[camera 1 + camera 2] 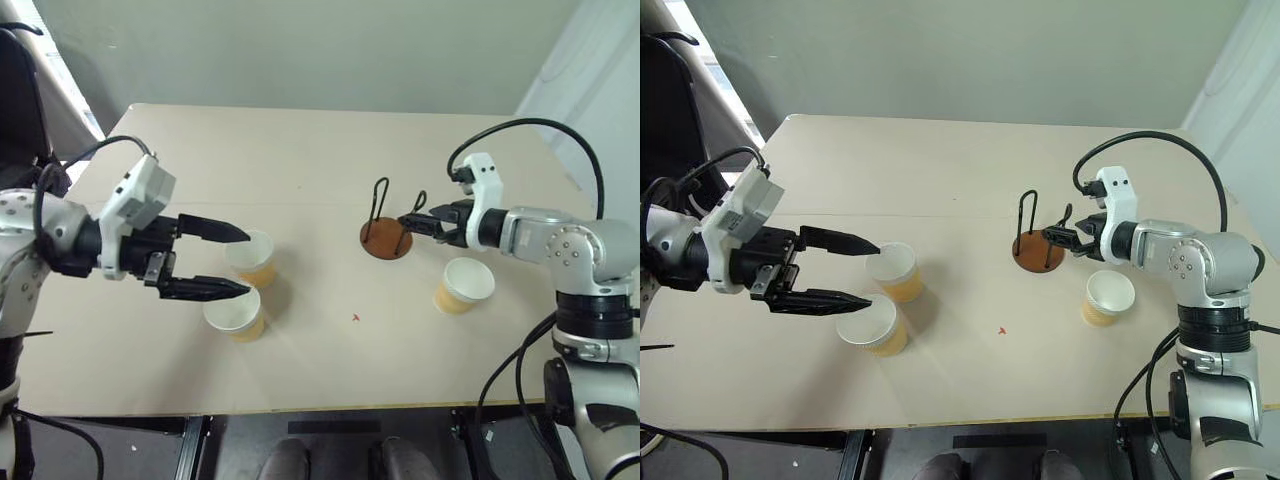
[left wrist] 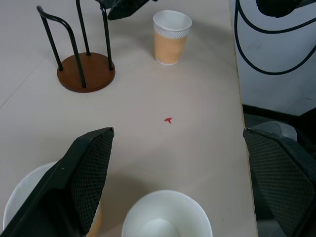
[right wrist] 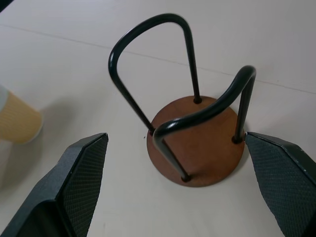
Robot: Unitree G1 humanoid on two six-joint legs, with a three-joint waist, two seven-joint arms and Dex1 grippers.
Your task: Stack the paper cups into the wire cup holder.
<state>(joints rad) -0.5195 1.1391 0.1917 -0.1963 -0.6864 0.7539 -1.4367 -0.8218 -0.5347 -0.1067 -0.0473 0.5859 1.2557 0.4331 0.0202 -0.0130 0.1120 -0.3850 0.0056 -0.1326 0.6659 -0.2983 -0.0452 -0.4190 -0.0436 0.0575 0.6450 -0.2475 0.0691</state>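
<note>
Two paper cups stand upright side by side at the table's left, the far one (image 1: 252,258) and the near one (image 1: 235,312). My left gripper (image 1: 248,262) is open just left of them, one finger over each cup's rim. In the left wrist view the near cup (image 2: 165,219) lies between the fingers. A third cup (image 1: 463,285) stands upright at the right. The wire cup holder (image 1: 386,240) sits empty at centre right. My right gripper (image 1: 408,226) is open at the holder's right side, its fingers wide on either side of the base (image 3: 197,143).
A small red mark (image 1: 355,318) lies on the beige table (image 1: 300,150) between the cups and the holder. The front edge of the table runs close below the near cup. A black cable (image 1: 540,130) loops above my right arm.
</note>
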